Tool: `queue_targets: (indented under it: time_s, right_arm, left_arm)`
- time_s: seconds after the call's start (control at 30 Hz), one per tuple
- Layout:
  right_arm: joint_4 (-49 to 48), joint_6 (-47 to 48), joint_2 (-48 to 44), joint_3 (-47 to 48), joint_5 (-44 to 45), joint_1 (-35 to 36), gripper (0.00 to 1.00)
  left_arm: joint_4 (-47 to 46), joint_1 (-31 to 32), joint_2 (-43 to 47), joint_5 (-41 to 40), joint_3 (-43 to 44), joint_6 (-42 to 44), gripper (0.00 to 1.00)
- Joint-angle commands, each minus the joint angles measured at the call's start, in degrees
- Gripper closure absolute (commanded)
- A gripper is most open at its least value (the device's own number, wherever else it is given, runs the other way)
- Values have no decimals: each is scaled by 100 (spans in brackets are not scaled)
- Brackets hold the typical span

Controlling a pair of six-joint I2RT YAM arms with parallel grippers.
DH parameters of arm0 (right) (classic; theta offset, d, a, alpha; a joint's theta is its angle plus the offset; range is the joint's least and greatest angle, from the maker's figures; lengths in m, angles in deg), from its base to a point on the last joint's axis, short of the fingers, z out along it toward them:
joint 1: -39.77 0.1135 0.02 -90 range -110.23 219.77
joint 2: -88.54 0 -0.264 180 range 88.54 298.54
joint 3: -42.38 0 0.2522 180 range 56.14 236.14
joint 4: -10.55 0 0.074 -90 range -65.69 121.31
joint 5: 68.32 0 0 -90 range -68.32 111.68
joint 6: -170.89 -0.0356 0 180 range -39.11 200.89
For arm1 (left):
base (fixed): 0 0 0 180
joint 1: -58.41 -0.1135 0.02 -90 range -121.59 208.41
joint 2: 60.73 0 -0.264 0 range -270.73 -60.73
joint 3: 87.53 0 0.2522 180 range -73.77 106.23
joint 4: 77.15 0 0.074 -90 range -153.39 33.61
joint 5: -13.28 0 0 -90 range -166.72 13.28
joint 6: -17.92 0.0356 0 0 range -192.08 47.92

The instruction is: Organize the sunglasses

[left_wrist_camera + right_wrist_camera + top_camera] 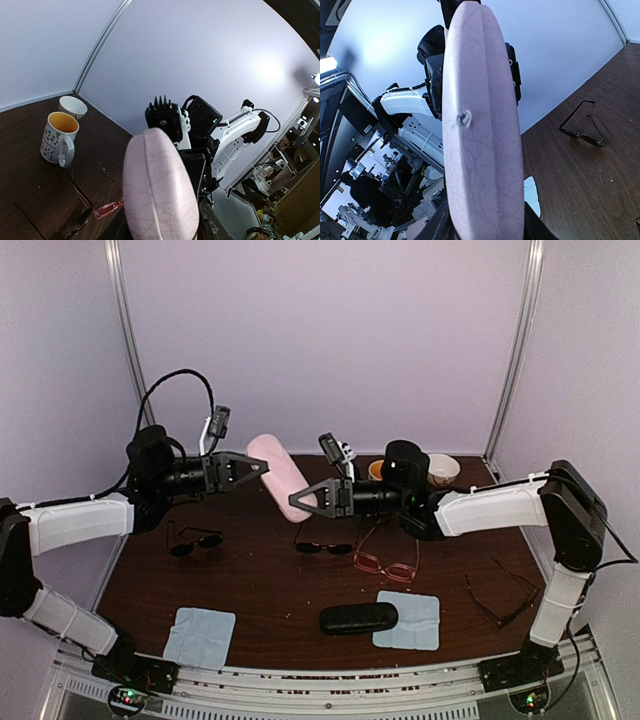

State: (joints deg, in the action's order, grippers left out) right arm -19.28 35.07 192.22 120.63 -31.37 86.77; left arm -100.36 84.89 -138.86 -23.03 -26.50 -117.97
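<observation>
my left gripper (262,464) is gripping the far end of the pink case (283,478). its jaws are standing partly apart, with the case filling the gap. the case is hanging in the air above the table (250,585), tilted, with no part of it touching the wood. below this gripper and a little nearer to me, a pair of black sunglasses with dark lenses (195,541) is lying on the table. nearer again, close to my left base, a light-blue cloth (200,635) is lying flat.

my right gripper (298,502) is clamping the near end of the same case. a finger is pressing on each side, and the jaws are about as far apart as the left ones. the case is thus spanning from one tool to the other.

under the right gripper a second dark pair (322,547) is resting on the table. just to its right, beneath my right wrist, the pink-red pair (388,563) is lying with its arms unfolded. nearer to me than those two, a black case (358,618) is lying just beside a second cloth (412,622). behind my right wrist a mug (60,137) and a bowl (73,106) are standing near each other. far to the right, beside my right arm's upright link, the thin black-framed pair (505,595) is lying open.
</observation>
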Motion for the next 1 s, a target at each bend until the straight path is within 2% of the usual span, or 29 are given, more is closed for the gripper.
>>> queue_targets:
  time_s: [0.0,0.23,0.47,0.6,0.8,0.97]
  right_arm:
    - [989,939,-497,121,513,67,81]
    - [2065,1761,-780,135,1009,47,86]
    - [3185,2462,-1112,203,2322,32,88]
    - [3586,2684,-1208,249,3211,60,89]
    - [4300,3077,-1139,563,4731,394,92]
    - [4490,3072,-960,758,5313,626,94]
  left_arm:
    - [462,18,123,-503,-14,425,85]
    - [1445,19,359,-1024,-23,883,39]
    - [2783,23,819,-2108,-33,1344,12]
    - [3243,19,1102,-2665,-121,1463,3]
    - [3659,89,1238,-3193,-151,1232,2]
    - [3898,423,1300,-3779,-123,1106,2]
